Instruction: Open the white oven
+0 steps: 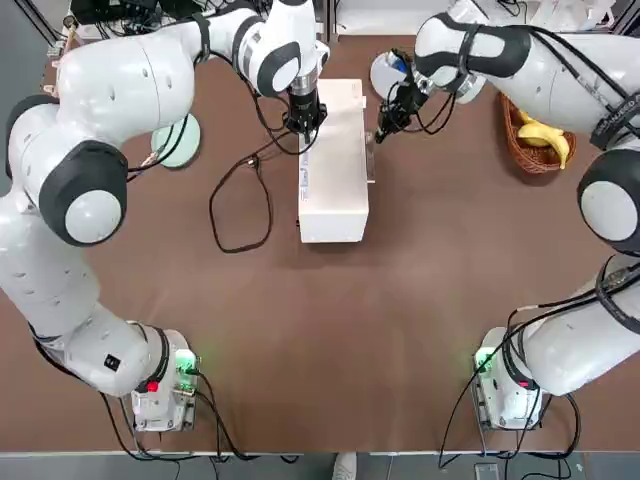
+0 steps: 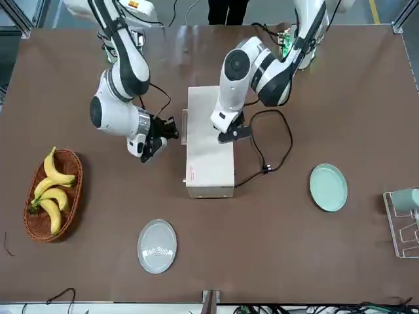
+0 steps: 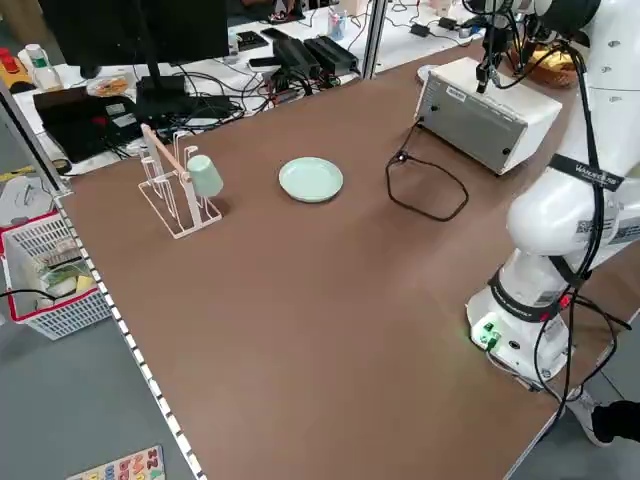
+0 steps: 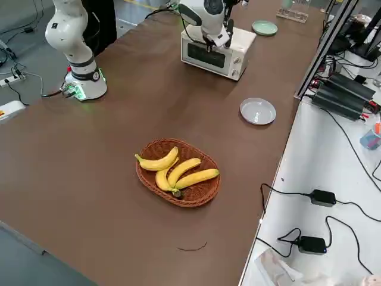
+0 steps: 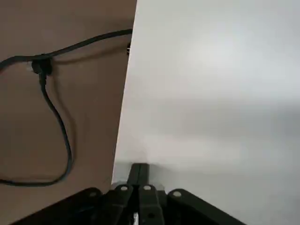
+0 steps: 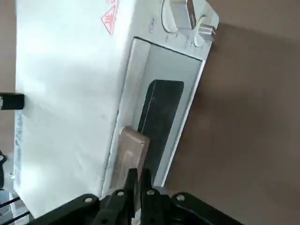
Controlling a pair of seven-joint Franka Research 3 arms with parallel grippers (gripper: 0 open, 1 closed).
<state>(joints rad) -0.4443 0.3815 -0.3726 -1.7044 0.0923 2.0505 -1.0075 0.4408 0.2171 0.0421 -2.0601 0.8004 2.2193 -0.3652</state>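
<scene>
I see the white box-shaped toaster oven (image 1: 334,165) w/ silver-framed glass door near table centre, toward the far side; door faces the robot's right and sits flush w/ the frame. Its black power cord (image 1: 240,205) loops over the brown table (image 1: 320,330) on the robot's left of it.

Left gripper (image 1: 303,121) is down on the oven's white top, close to the far left edge; in the left wrist view its 2 fingers (image 5: 139,174) are pressed together, clenched on nothing, tips touching the top panel.

Right gripper (image 1: 384,128) is at the door side, toward the near end. Right wrist view shows its fingers (image 6: 139,180) closed tight together, tips right at the pale door handle (image 6: 129,150) along the door's upper edge; I can't tell if they touch it.

Off to the robot's right: woven brown basket (image 1: 534,140) w/ yellow bananas (image 1: 545,136). Pale green round plate (image 2: 328,187) lies on the left, well apart from the oven; grey round plate (image 2: 157,245) lies on the table's far side.
</scene>
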